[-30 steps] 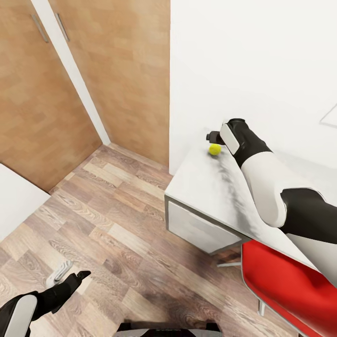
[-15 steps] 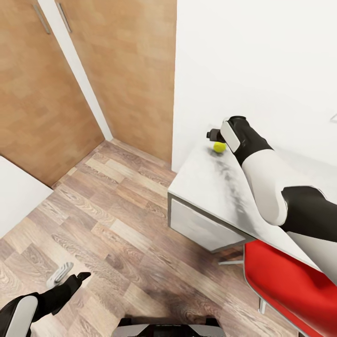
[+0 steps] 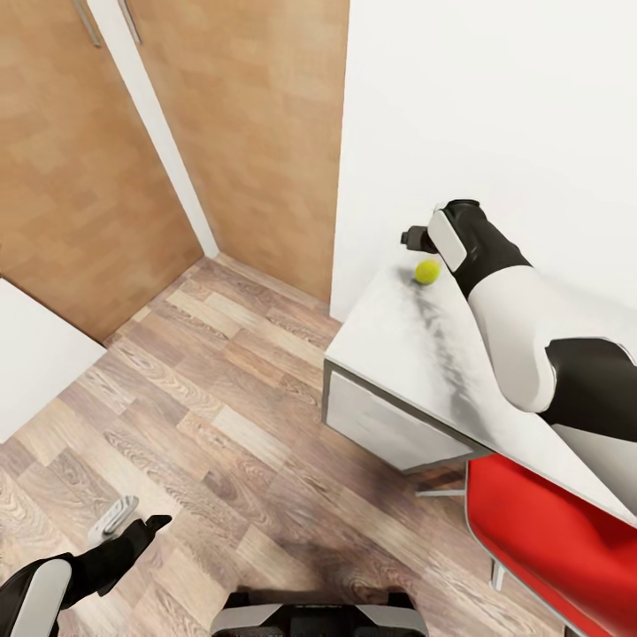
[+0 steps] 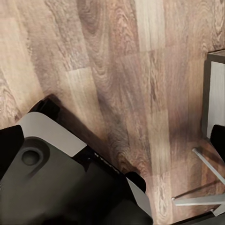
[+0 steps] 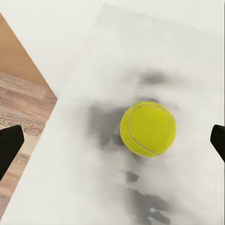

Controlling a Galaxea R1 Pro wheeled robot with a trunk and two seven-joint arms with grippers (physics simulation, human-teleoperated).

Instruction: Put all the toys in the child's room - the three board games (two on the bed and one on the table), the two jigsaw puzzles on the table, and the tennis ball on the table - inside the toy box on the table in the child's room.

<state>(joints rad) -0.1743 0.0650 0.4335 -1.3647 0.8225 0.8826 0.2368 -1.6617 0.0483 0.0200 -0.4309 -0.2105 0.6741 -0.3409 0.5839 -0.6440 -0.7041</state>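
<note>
A yellow tennis ball (image 3: 427,271) rests on the white table (image 3: 389,341) near its far corner by the wall. My right gripper (image 3: 416,239) hovers just above and beyond it, open. In the right wrist view the ball (image 5: 148,129) lies between the two dark fingertips (image 5: 9,143), which stand wide apart and do not touch it. My left gripper (image 3: 133,524) hangs low over the wooden floor at the lower left, open and holding nothing.
A red chair (image 3: 548,540) stands at the table's near side under my right arm. Wooden wardrobe doors (image 3: 239,115) and a white wall (image 3: 495,106) close the corner. My base (image 4: 56,178) shows over the floor, beside thin metal legs (image 4: 206,199).
The whole head picture has shifted a little as the camera moved. My right gripper stays open over the ball, perhaps slightly higher. The ball and my left arm have not moved.
</note>
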